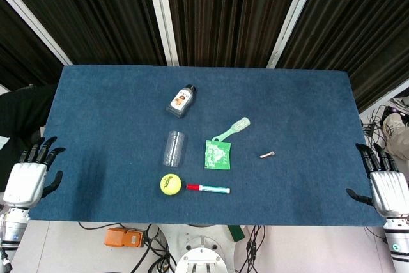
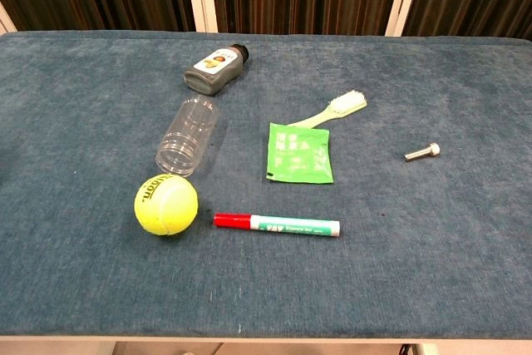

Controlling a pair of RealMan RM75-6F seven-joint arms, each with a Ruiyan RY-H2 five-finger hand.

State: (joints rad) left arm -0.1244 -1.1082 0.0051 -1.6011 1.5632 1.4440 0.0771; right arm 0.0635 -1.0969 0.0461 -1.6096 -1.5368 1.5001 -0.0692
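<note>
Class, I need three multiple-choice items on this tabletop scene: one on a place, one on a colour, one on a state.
1. What lies right beside the tennis ball, towards the table's middle?
A. the marker pen
B. the bolt
C. the toothbrush

2. What colour is the sachet?
A. red
B. green
C. black

3. How does the clear plastic jar stand?
A. upright
B. inside a box
C. lying on its side

Answers: 1 A, the pen's red cap points at the ball. 2 B, its face is green with white print. 3 C, its long side rests on the blue table. Both robot hands, left and right, sit open at the table's edges.
</note>
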